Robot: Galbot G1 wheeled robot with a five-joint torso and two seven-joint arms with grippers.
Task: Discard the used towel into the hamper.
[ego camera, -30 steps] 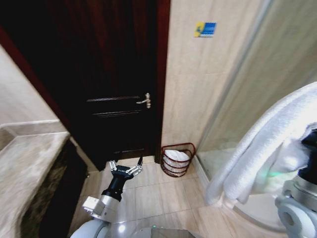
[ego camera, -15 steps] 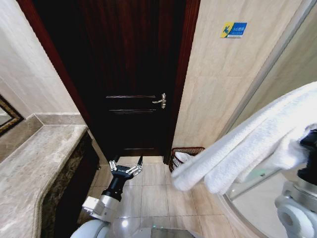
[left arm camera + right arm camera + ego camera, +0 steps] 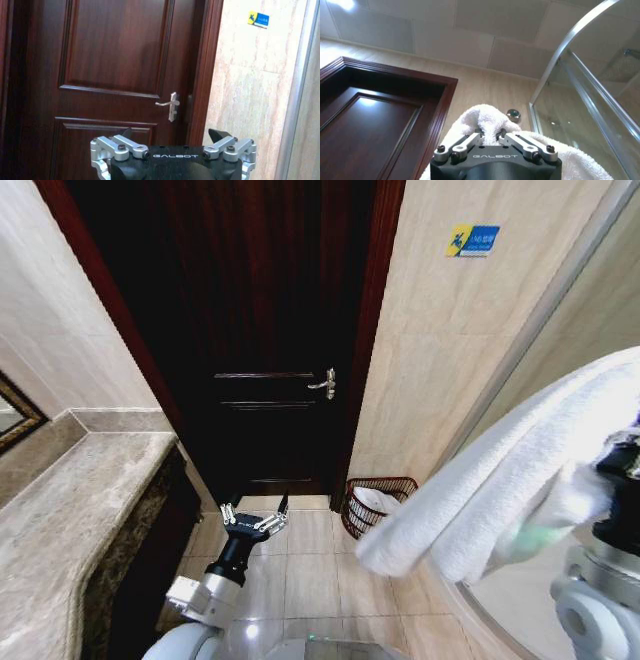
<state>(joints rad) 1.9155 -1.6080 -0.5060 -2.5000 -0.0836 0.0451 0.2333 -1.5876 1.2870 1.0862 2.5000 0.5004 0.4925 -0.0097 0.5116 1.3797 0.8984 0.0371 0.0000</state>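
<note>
Right end effector [image 3: 490,135] clamped on white towel [image 3: 500,480], raised well above hamper [image 3: 375,502] on floor; left end effector [image 3: 253,515] spread, idle, low

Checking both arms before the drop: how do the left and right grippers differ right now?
The left gripper is open and empty; the right gripper is shut on the white towel. The left sits low over the floor tiles, facing the door; the right points up. Both are the same black Galbot design.

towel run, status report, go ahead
Right gripper shut on white towel, raised at right. Left gripper open, idle, low toward the dark door. Hamper on floor by the wall, white cloth already inside.
</note>
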